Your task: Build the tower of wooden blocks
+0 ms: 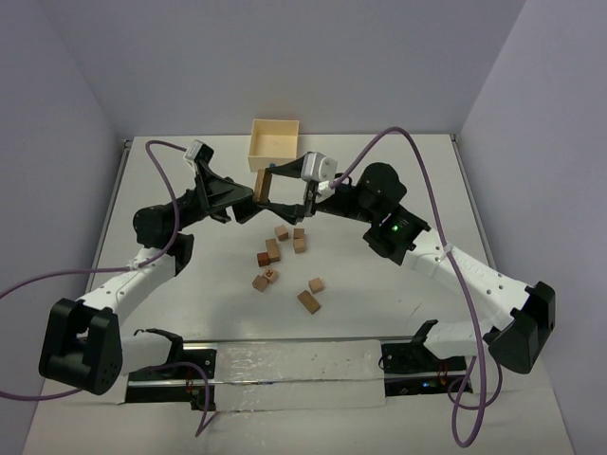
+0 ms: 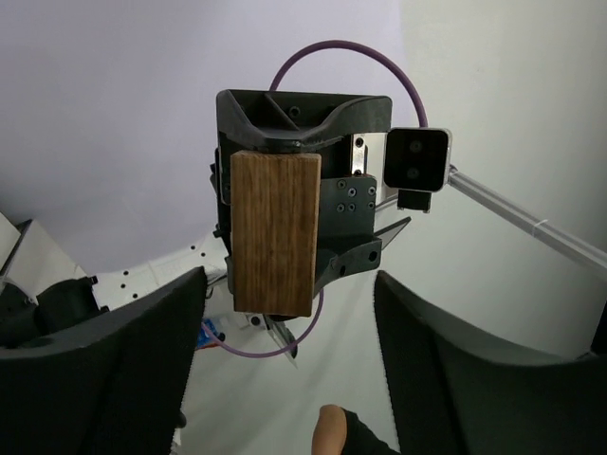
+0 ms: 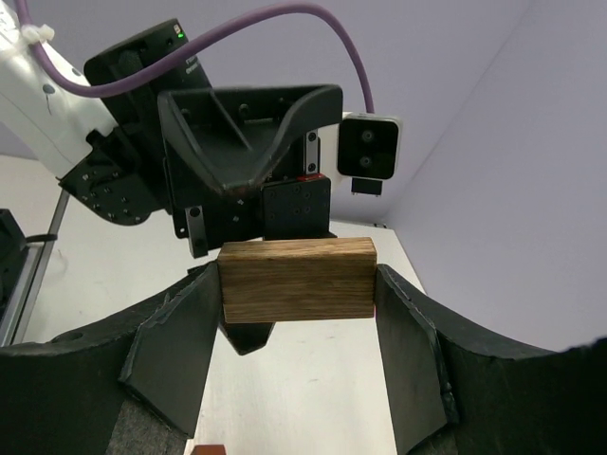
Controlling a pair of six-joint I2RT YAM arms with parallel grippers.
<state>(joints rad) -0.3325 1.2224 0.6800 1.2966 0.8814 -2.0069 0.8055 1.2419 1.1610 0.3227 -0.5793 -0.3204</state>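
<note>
0 stacked; small tan wooden blocks [image 1: 273, 251] litter the counter [image 1: 365, 308]. My right fingers [image 3: 180, 351] clamp a brown wooden brick [image 3: 296, 280], left fingers [image 2: 123, 351] wide.

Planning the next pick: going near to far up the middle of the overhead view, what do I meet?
Translucent strip at the near edge → scattered small wood blocks → long dark wood block, raised in the air → pale wooden box.

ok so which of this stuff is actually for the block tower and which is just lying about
For the job:
- small wood blocks, scattered loose, none stacked yet
- larger dark wood block, clamped in the right claw, probably part of the build
- left claw, open, facing that block

Just lying about:
- pale wooden box at the back
</note>
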